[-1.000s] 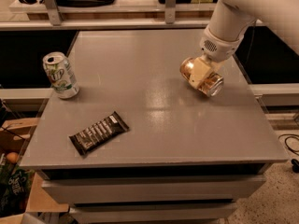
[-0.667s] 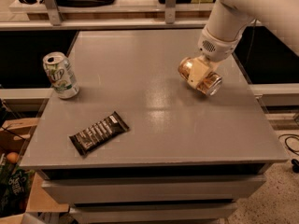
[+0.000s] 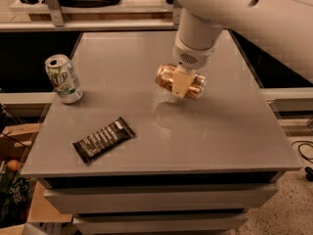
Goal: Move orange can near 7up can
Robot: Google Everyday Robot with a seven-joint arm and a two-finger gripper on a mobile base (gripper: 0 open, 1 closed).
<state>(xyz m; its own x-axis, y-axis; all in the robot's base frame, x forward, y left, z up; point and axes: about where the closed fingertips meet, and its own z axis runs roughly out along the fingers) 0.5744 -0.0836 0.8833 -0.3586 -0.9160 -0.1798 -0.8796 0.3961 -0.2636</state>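
The orange can is shiny orange-gold and lies on its side in my gripper, held a little above the middle of the grey table. The gripper hangs from the white arm that comes in from the upper right and is shut on the can, with one pale finger across its front. The 7up can, white and green with a silver top, stands upright near the table's left edge, well to the left of the orange can.
A dark chocolate bar wrapper lies flat at the front left of the table. Shelving runs along the back. Boxes and clutter sit on the floor at the left, and a cable lies on the floor at the right.
The gripper has carried the orange can leftward from the table's right side to about the middle, closer to the 7up can. The 7up can and the wrapper have not moved.
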